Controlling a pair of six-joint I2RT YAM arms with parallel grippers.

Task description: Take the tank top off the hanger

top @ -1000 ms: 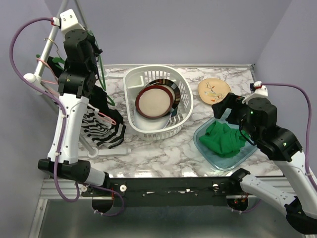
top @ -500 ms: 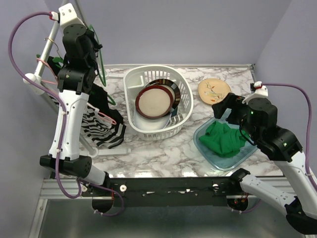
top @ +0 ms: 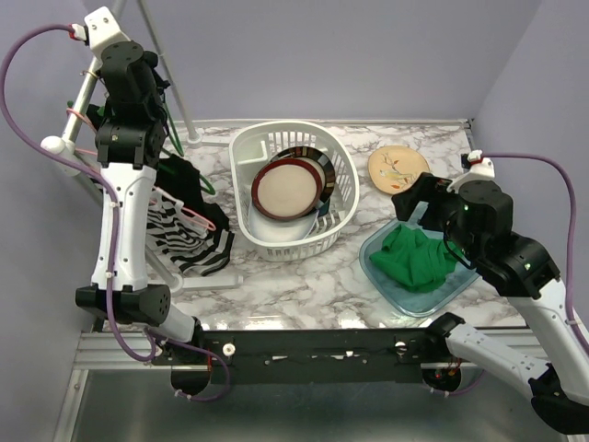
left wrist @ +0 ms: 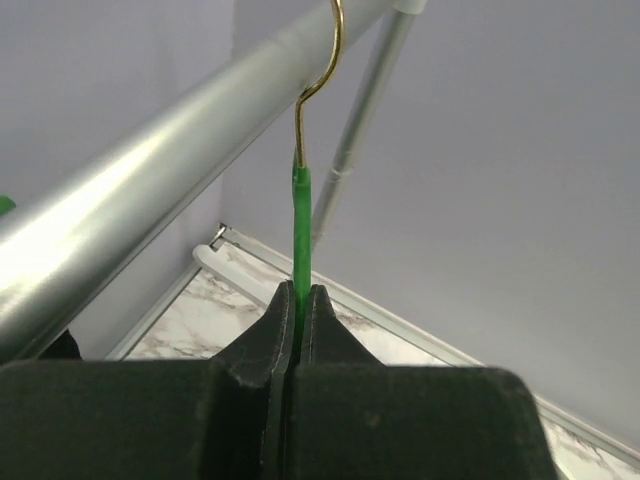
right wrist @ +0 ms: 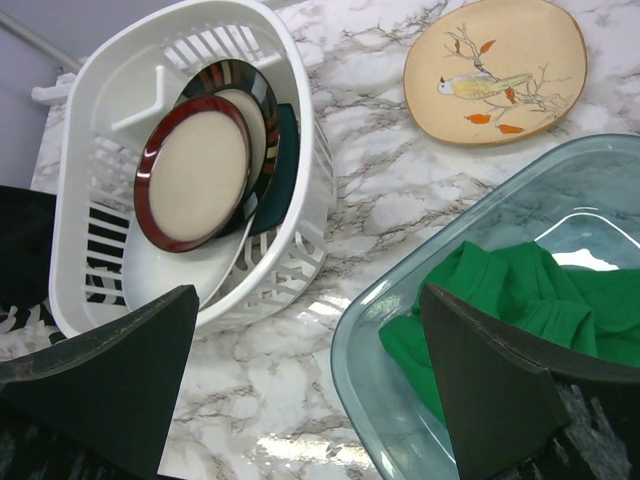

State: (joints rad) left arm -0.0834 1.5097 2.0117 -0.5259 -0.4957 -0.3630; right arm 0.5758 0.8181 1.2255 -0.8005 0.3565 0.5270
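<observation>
Left wrist view: left tool (left wrist: 297,320) is clamped shut on the neck of the green hanger (left wrist: 300,230). Matte black pads are pressed flat either side of the thin green plastic stem. Above the stem, a slim gold wire hook (left wrist: 325,60) curls over the rack rail (left wrist: 150,190), a smooth silver tube running diagonally.

Top view: the left arm is raised high at the far left, by the rack. The tank top (top: 184,177), dark limp fabric, hangs bunched just below the hanger's green bar. Can't tell how the straps sit on it. Just below that, a zebra-striped garment (top: 179,235) hangs on a thin pink hanger (top: 198,216), its hem reaching down to the tabletop (top: 313,276), which is glossy white-grey marble pattern.

Right tool (right wrist: 310,330): jaws spread wide, nothing between them. Its fingers (right wrist: 120,370) are blunt black wedges. It hovers over the far-left rim of a clear, blue-tinted glass dish (top: 386,276), rounded-rectangular, with a crumpled green cloth (top: 416,258) inside.

Mid-table: an oval white plastic basket (top: 345,175) with slotted walls holds stacked round plates tilted on edge. The front plate (top: 285,189) is cream with a maroon rim. A tan, irregular-edged bird plate (top: 398,168) lies flat beyond the dish.
</observation>
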